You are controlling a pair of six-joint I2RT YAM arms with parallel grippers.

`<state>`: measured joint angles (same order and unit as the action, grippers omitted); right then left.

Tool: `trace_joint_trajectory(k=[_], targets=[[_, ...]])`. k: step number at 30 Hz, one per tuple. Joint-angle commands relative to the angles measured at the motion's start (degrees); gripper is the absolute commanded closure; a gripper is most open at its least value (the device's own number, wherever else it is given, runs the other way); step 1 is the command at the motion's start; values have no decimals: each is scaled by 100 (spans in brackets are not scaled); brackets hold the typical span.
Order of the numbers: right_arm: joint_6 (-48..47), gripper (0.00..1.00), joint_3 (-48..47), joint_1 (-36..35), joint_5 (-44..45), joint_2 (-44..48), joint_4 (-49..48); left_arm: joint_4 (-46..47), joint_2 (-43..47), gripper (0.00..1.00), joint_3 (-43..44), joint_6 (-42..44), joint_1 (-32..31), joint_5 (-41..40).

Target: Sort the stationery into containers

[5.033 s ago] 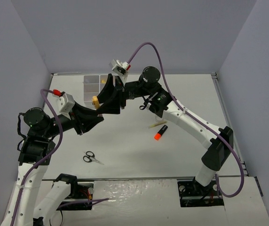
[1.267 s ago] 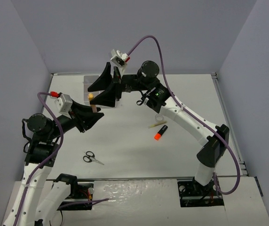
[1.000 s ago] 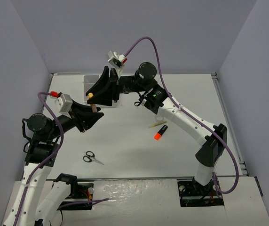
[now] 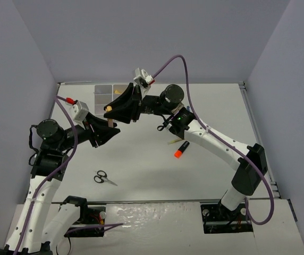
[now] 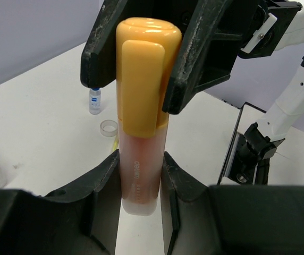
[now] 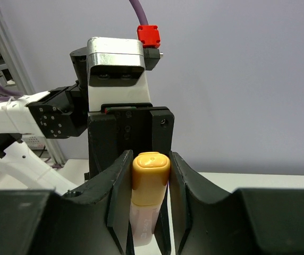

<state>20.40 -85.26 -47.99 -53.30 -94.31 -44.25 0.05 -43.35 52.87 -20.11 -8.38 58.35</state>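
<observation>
Two grippers on one yellow-capped marker with a pale pink barrel [image 4: 110,112], held in the air at 10 o'clock of the middle of the white table [image 4: 216,106], just at 6 o'clock of the white plastic block of square compartments [image 4: 103,93]. Pinched at the barrel by the left gripper [image 5: 140,162], fingers [image 5: 103,183] pressed against both sides. Clasped at the cap by the right gripper [image 6: 150,159], fingers [image 6: 119,186] tight to it on either side in both wrist views. Differs from a second ago: right gripper then wider open at the yellow cap, left gripper already on the barrel; now right gripper closed on the cap. Unmoved since then: black-handled scissors [image 4: 103,178] at 7 o'clock, orange marker [image 4: 181,149] at 4 o'clock, pale stick [image 4: 176,141] just beside it. Past the cap in the left wrist view: small blue-capped bottle [image 5: 94,100] upright, clear tape roll [image 5: 109,128] near it.
</observation>
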Motion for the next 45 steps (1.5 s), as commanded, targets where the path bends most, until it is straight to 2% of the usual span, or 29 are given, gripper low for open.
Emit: trace_joint_trajectory(k=[1, 5, 11, 19, 27, 34, 36, 38, 41, 45], targets=[[-110, 100, 723, -196, -988, -321, 583, 2222, 40, 100, 1179, -507, 283, -713], [358, 100, 914, -256, -932, -515, -153, 2319, -6, 100, 1340, -610, 373, -712], [328, 100, 960, -336, -840, -661, -142, 2342, 29, 100, 1461, -625, 372, -642], [1023, 100, 1327, -515, -919, -917, -1142, 2397, 25, 100, 1357, -477, 372, -736], [1071, 100, 1566, -571, -863, -1027, -1220, 2350, 61, 100, 1401, -350, 387, -740], [633, 100, 1505, -571, -701, -879, -587, 2280, 99, 100, 1348, -318, 381, -764], [588, 90, 1376, -571, -611, -843, -451, 2162, 182, 100, 1164, -265, 381, -664], [604, 58, 1162, -556, -587, -835, -340, 2059, 324, 100, 825, -201, 389, -608], [655, 44, 897, -536, -594, -777, -260, 1635, 606, 100, 339, 117, 389, -632], [815, 41, 678, -463, -634, -582, -340, 1124, 815, 100, -97, 547, 389, -559]])
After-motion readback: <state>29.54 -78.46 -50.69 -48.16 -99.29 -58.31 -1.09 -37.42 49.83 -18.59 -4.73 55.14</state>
